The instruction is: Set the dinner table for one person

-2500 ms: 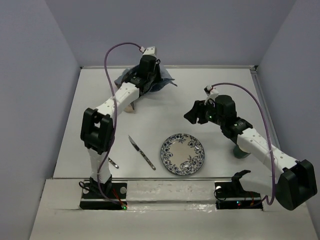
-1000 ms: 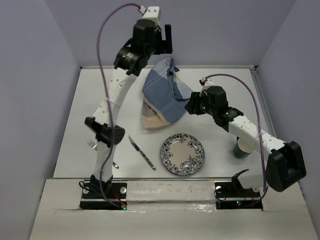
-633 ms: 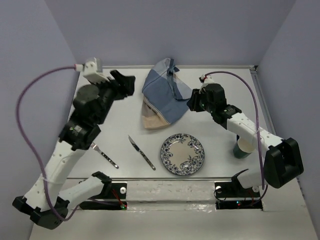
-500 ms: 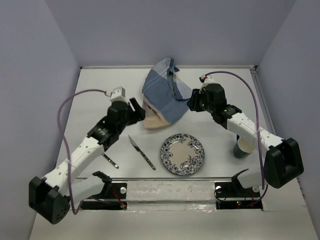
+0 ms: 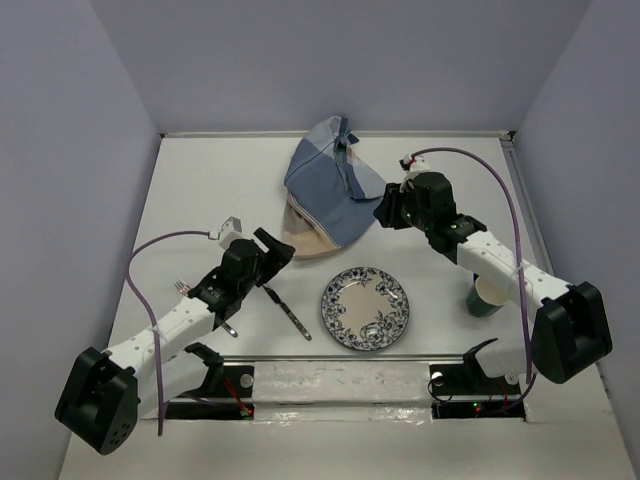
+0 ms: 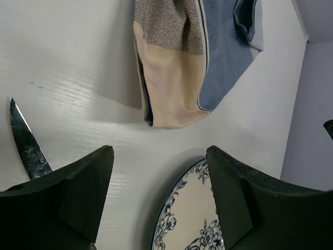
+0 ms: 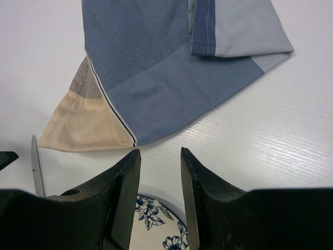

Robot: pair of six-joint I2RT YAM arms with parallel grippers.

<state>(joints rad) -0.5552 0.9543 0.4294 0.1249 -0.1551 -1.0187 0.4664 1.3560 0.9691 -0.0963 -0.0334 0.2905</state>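
Dinner table (image 5: 200,200): crumpled placemat (image 5: 325,195) beyond plate (image 5: 365,307), knife (image 5: 292,318).

Bare table (image 5: 190,190) all down the far left, plenty of room there beside the cloth (image 5: 325,200). That cloth lies bunched at far centre and blocks the middle. Between its near edge and the plate (image 5: 365,308) I've got a white strip; my left gripper (image 6: 158,156), jaws wide, looks along it, and the right gripper (image 7: 160,156), jaws narrowly apart, hangs over the other end. Knife (image 5: 288,310) lies slanted just left of the plate, tip close to the left gripper. Fork (image 5: 180,287) sits partly under the left arm. Cup (image 5: 487,297) stands tucked beneath the right forearm. Far right corner is bare.
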